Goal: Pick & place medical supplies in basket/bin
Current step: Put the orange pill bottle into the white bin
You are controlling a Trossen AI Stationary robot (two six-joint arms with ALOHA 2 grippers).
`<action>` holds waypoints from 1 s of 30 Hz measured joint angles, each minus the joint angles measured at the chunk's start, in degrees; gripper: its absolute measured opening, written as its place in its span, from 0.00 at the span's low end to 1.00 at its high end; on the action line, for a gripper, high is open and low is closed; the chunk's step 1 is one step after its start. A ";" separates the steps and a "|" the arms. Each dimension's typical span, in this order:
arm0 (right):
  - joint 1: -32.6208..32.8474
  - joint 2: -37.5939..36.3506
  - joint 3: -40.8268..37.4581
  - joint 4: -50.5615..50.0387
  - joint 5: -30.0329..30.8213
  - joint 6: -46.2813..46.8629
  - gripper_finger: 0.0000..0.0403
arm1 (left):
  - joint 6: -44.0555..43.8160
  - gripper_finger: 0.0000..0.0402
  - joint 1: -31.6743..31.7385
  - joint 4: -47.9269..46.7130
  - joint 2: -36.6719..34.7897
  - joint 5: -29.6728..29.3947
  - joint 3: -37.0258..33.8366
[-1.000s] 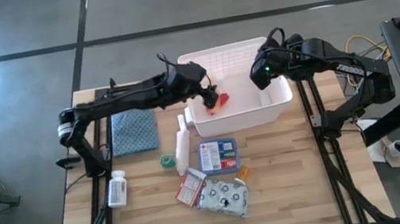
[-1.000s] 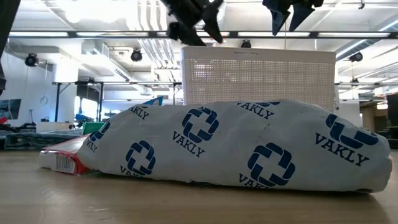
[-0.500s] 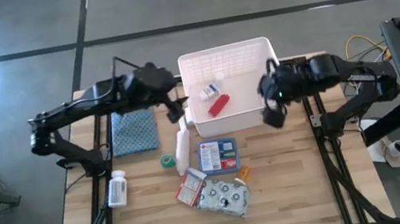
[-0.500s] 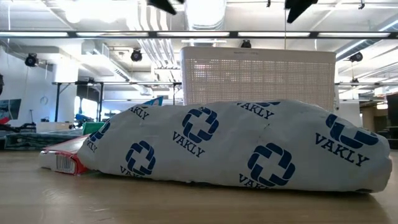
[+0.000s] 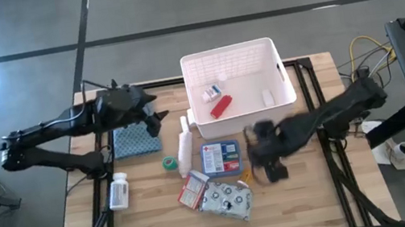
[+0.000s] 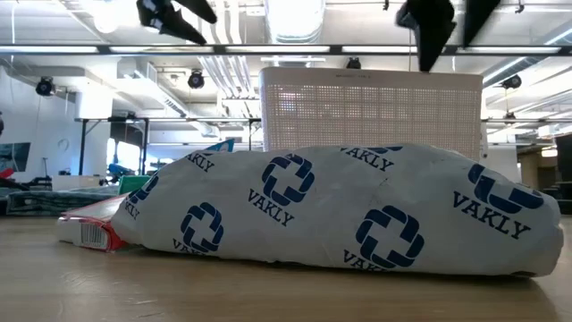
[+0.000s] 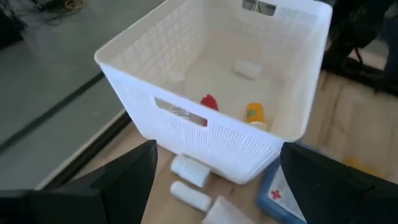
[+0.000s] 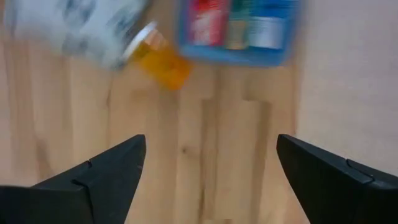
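Note:
The white lattice basket point(image 5: 278, 77) stands at the table's far side and holds a red tube point(image 5: 220, 107), a small box point(image 5: 213, 92) and a white item point(image 5: 268, 97). My left gripper point(image 5: 153, 113) is open and hovers left of the basket point(image 7: 186, 124), above the blue cloth. My right gripper point(image 5: 269, 164) is open over the table, beside the small orange item point(image 5: 245, 176), which also shows in the right wrist view point(image 8: 163, 62). The blue-white box point(image 5: 220, 158), silvery pouch point(image 5: 228, 199), red-white packet point(image 5: 193, 190), white tubes point(image 5: 184, 145), green roll point(image 5: 169, 163) and pill bottle point(image 5: 119, 192) lie flat on the table.
A blue-grey folded cloth point(image 5: 135, 134) lies left of the basket, under my left arm. The pouch point(image 6: 340, 210) fills the low view in front of the basket. Bare wood lies right of the orange item, toward the table's near right corner.
My left gripper has drawn back from over the basket toward the table's left; the red tube that was at its fingers now lies in the basket. My right gripper has swung from over the basket's right part toward the near edge and down beside the orange item.

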 joint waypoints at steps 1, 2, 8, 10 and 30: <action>1.13 1.93 -0.27 -0.41 -0.15 -3.02 0.87 | -1.03 0.79 0.00 0.20 -1.19 0.09 -1.25; 1.99 3.71 -0.51 -0.42 -0.15 -5.05 0.87 | -2.16 0.79 -0.09 0.19 -2.24 0.34 -2.30; 1.83 8.22 -2.46 9.27 -5.51 -8.99 0.86 | -5.90 0.79 -0.87 0.07 -8.29 2.83 -6.47; 1.73 8.97 -3.84 12.90 -5.74 -8.97 0.85 | -6.00 0.79 -1.21 0.04 -10.08 3.93 -7.46; 0.45 23.56 -4.55 20.80 -6.00 -4.26 0.82 | -5.85 0.79 -1.51 -2.23 -18.42 6.38 -9.06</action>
